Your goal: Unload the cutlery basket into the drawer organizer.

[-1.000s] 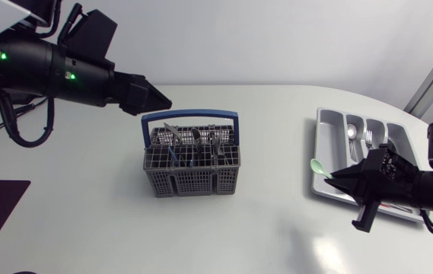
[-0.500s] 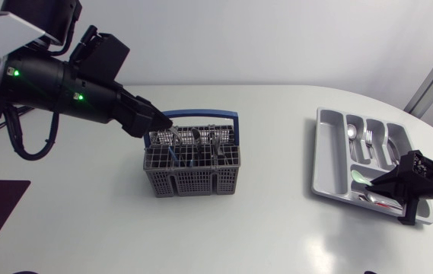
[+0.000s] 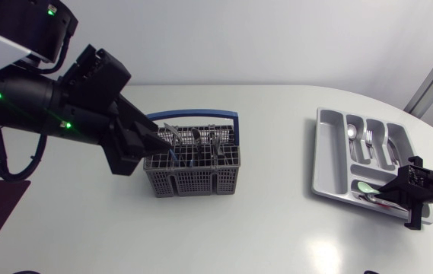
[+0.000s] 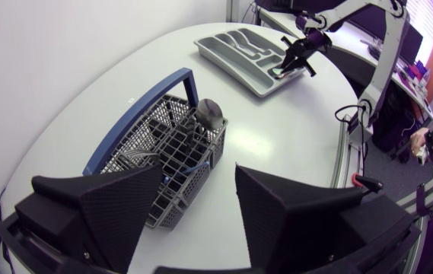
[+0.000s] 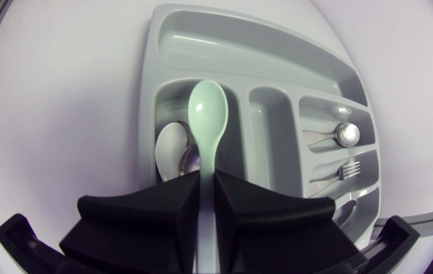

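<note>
The cutlery basket (image 3: 192, 169), grey mesh with a blue handle (image 3: 193, 116) arched over it, stands near the middle of the white table (image 3: 262, 228). Several pieces of cutlery (image 3: 210, 139) stand upright in its rear compartments; the left wrist view shows a dark rounded utensil head (image 4: 210, 113) poking above the rim. The left gripper (image 3: 152, 144) hangs over the basket's left end. In its own view the two wedge fingers (image 4: 117, 209) are spread wide apart with nothing between them, and the basket (image 4: 167, 152) lies just ahead of and below them.

Well apart from the basket, at the table's right side, lies the grey drawer organizer (image 3: 319, 148). A metal spoon (image 3: 351, 131) and a fork (image 3: 369, 137) lie in two of its far compartments. At its near end the right gripper (image 3: 387, 195) pinches the handle of a pale green spoon (image 5: 207, 114), with a finger pressed against each side. The spoon's bowl points ahead of the fingers over a long compartment of the organizer (image 5: 224, 23). A second metal spoon (image 5: 170, 148) lies in that compartment, just beside it. Whether the green spoon touches the compartment floor cannot be told
</note>
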